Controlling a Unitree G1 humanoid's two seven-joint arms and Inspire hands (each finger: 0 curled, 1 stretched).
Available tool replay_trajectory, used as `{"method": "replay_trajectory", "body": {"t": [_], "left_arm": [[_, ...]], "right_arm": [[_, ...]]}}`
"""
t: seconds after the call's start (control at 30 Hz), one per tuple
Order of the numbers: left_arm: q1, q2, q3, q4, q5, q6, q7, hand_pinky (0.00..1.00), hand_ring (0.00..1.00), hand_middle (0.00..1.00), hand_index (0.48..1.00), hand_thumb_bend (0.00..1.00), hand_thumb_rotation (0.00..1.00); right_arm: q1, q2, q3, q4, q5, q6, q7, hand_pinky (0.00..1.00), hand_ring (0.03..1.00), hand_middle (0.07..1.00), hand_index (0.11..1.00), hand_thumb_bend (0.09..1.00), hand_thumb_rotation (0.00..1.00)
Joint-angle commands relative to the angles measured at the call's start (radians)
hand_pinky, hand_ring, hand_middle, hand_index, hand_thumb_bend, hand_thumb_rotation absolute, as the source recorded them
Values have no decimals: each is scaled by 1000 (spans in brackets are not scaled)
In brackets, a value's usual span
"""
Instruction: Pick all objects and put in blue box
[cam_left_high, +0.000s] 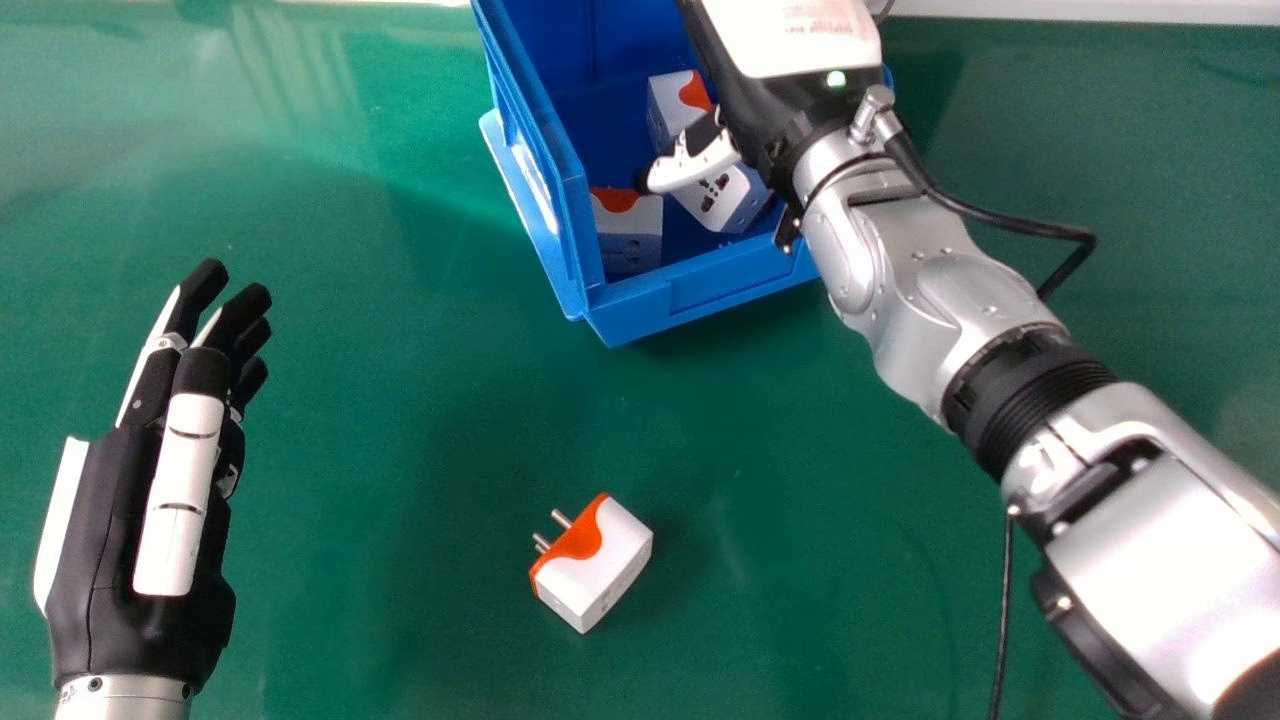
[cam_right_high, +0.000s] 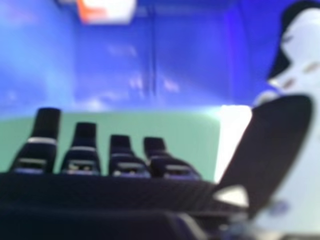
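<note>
Right hand hangs over the blue box, on the near part of the opening, knuckles aimed toward the counter's far edge. Hand is wide: in the right hand view its fingers are extended, thumb set well apart from them, nothing held between. Head view has the thumb over the adapter inside the box, by the near wall; contact between them, can't tell. That adapter is tilted, its socket face showing. Second adapter, white with an orange patch, sits in the box's near left corner. Third adapter, also white and orange, lies deeper in, toward the far wall, partly hidden behind the hand. Box itself stands close to the counter's far edge, set at a slant, near left corner pointing at the robot. Silver right forearm crosses over the box's right side, black cable looping off the wrist. Loose adapter is out on the green counter, on the near side of the box and well apart from it, farther from the far edge, lying with its metal pins toward the left. Left hand is at the left of the head view, over the counter, well apart from the loose adapter, fingers relaxed and mostly straight.
</note>
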Motion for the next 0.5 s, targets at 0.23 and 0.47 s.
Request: {"method": "replay_trajectory", "body": {"t": [0.23, 0.47], "left_arm": [[17, -4, -15, -60, -5, 33, 15, 961, 927, 892, 914, 666, 785], [19, -12, -26, -101, -7, 78, 36, 927, 894, 860, 878, 695, 743]], "right_arm": [[175, -133, -57, -557, -67, 137, 160, 745, 871, 930, 911, 740, 170], [400, -201, -115, -960, -105, 166, 253, 673, 836, 895, 870, 755, 174]]}}
